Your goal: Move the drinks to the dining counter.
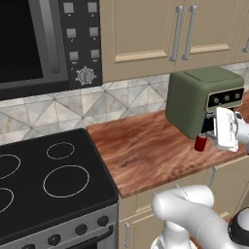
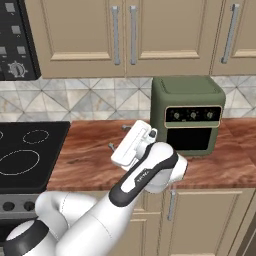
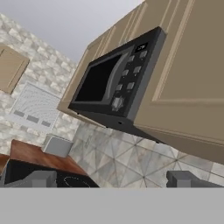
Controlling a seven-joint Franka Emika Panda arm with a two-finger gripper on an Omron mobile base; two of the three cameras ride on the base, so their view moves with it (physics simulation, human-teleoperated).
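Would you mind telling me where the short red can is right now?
In the left base view, the red can stands on the wood counter at the front of the green oven, in full view beside the open gripper.

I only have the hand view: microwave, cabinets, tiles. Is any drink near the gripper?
Observer: Yes. The left base view shows a small red container on the wood counter, at the front of the green oven. The hand does not hide it, so I can tell that it is a can, not a cap.
Operator: Is the gripper holding it?
Observer: No. In the right base view the gripper is open with nothing between its fingers, and it points towards the stove, away from the oven.
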